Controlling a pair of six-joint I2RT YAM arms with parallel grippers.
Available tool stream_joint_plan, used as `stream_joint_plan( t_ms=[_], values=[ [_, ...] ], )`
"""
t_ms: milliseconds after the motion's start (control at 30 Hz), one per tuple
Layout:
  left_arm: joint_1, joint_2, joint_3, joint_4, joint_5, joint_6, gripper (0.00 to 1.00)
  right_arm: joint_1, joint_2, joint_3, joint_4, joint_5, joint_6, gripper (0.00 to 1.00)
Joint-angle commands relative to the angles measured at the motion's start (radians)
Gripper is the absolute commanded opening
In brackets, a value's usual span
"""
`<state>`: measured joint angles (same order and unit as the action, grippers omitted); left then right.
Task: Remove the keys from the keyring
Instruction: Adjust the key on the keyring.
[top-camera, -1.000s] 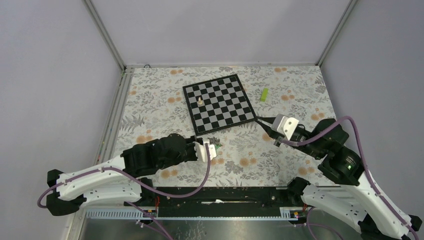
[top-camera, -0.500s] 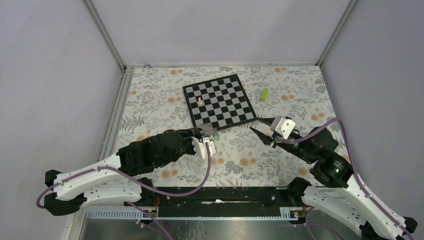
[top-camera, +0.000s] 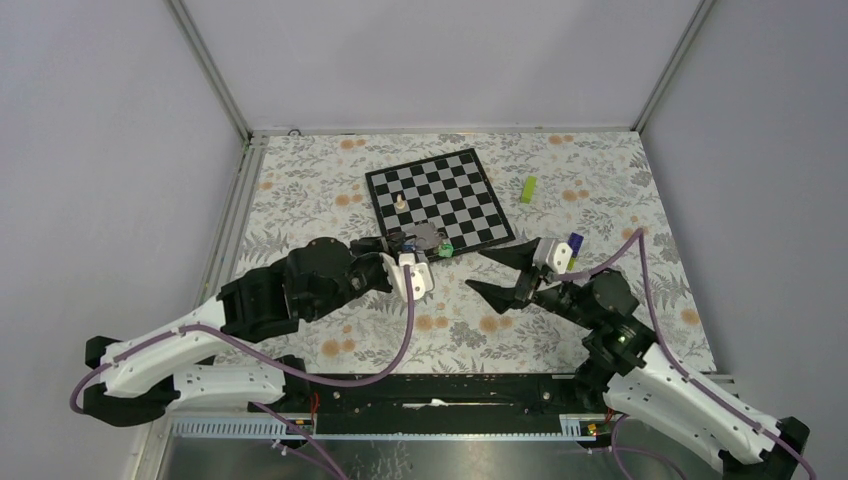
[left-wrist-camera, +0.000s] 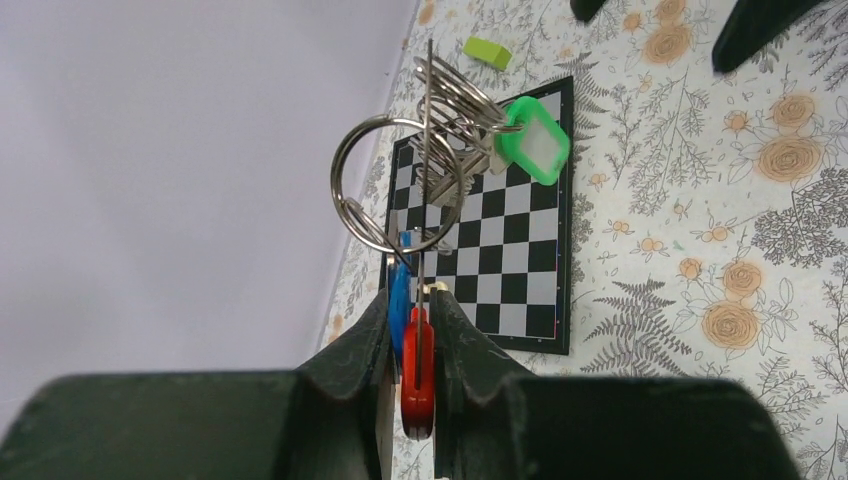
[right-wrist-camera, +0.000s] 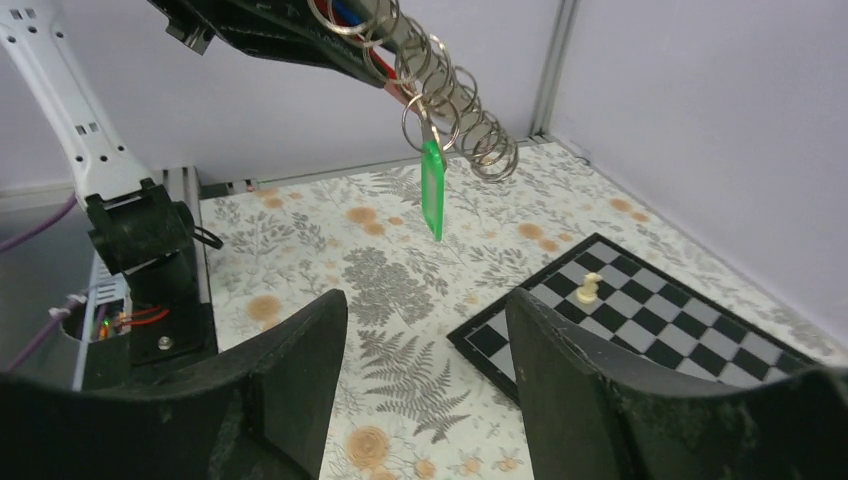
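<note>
Left wrist – keyring (left-wrist-camera: 452, 98): silvery loops, green-headed key (left-wrist-camera: 532, 142), red-headed key (left-wrist-camera: 417, 380).

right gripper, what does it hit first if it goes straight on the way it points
Probably the green-headed key hanging off the keyring that the left gripper holds up, in line with the open jaws of the right gripper; depth is unclear, so it might pass beneath.

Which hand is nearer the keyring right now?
Left. The left hand is clamped on the red-headed key of the keyring, holding it up; the right hand is open, off to its right, not touching it.
</note>
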<state>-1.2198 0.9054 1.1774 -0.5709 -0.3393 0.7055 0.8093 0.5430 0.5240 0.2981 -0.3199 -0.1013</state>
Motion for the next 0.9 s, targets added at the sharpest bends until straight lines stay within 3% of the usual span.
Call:
stream_joint_plan(
  t_ms=[0,233,467,567,700,867],
  values=[
    [0.002,0.016,0.07,0.066,0.04,-0.015,0.0,-0.004,0.046,-0.069,0.364,-0.013,0.157,0.67],
    [0.002,0.036,0.096,0.068,0.061,-0.014,0.0,-0.005,0.173,-0.138,0.668,0.029,0.255,0.69],
    [0.002,0.041,0.101,0.094,0.072,-0.012,0.0,-0.003,0.273,-0.119,0.769,0.019,0.275,0.65],
    [0.002,0.043,0.104,0.095,0.069,-0.01,0.0,-0.005,0.297,-0.105,0.774,0.003,0.278,0.55],
    [0.002,0.04,0.105,0.095,0.065,-0.01,0.0,-0.003,0.305,-0.1,0.759,-0.007,0.282,0.31],
    [0.002,0.028,0.101,0.095,0.058,-0.009,0.0,-0.004,0.277,-0.11,0.707,0.002,0.275,0.18]
  ],
)
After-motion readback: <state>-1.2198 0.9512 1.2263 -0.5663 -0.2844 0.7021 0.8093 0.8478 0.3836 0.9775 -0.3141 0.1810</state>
